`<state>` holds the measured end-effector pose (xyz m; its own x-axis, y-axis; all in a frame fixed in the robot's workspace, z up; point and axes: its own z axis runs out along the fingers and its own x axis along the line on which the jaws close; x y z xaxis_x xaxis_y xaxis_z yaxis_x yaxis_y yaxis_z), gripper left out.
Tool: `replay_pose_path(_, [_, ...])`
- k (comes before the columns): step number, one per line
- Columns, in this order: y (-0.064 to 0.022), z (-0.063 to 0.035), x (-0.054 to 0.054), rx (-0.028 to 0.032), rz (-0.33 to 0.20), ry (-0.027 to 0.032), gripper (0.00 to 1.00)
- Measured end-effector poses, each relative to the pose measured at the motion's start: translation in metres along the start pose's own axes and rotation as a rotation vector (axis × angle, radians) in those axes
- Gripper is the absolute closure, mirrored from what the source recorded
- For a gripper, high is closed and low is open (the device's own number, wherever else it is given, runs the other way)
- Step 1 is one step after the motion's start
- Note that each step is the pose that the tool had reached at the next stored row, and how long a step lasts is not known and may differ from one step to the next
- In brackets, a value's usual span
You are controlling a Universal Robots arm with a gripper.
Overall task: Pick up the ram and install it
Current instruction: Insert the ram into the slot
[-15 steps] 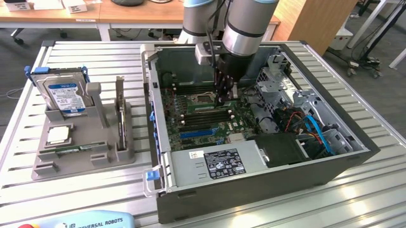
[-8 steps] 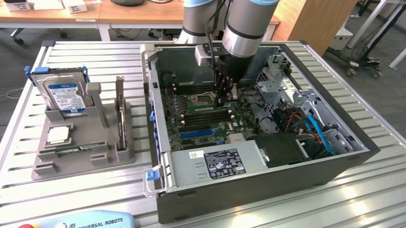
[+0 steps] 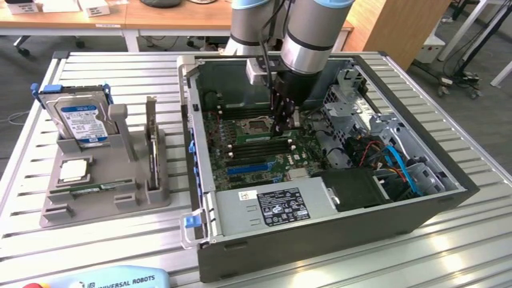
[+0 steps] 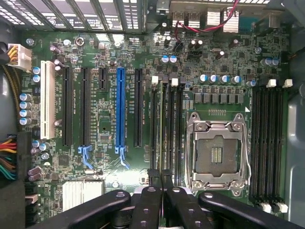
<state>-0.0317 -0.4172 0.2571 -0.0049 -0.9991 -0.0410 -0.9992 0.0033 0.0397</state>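
Arm (image 3: 308, 36) cut off by the exterior view's top edge; jaws' tips indistinct against the motherboard (image 3: 264, 157).

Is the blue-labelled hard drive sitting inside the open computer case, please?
No, the hard drive stands in the grey holder beside the computer case, on the exterior view's left.

Count on the worktop (image 3: 448, 252)
One hard drive (image 3: 78, 120), one processor chip (image 3: 72, 170), one computer case (image 3: 320, 240), one grey holder (image 3: 104, 210), one pincer (image 4: 161, 180).

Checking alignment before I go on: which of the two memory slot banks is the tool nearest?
The memory slot bank between the CPU socket and the blue expansion slot; the tool sits at its end. The other bank lies beyond the socket.
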Motion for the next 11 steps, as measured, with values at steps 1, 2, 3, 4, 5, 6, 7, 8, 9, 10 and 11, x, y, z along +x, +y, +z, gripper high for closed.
replay_pose_path(1, [0.0, 0.0, 0.0, 0.0, 0.0, -0.0001, 0.88])
replay_pose_path(2, [0.0, 0.0, 0.0, 0.0, 0.0, -0.0001, 0.88])
replay_pose_path(3, [-0.0001, 0.0001, 0.0, 0.0, 0.0, -0.0001, 0.88])
replay_pose_path(4, [-0.0001, 0.0004, 0.0, 0.0, 0.0, -0.0002, 0.88])
replay_pose_path(5, [-0.0001, 0.0007, 0.0001, 0.0, 0.0, -0.0001, 0.88])
replay_pose_path(6, [-0.0001, 0.0012, 0.0001, 0.0, 0.0, -0.0002, 0.88])
replay_pose_path(7, [-0.0001, 0.002, 0.0001, 0.0, 0.0, -0.0001, 0.88])
replay_pose_path(8, [-0.0002, 0.0031, 0.0002, 0.0, 0.0, -0.0001, 0.88])
replay_pose_path(9, [-0.0002, 0.0041, 0.0002, 0.0, 0.0, -0.0001, 0.88])
replay_pose_path(10, [-0.0003, 0.0052, 0.0002, 0.0, 0.0, -0.0001, 0.88])
replay_pose_path(11, [-0.0003, 0.0063, 0.0003, 0.0, 0.0, 0.0, 0.88])
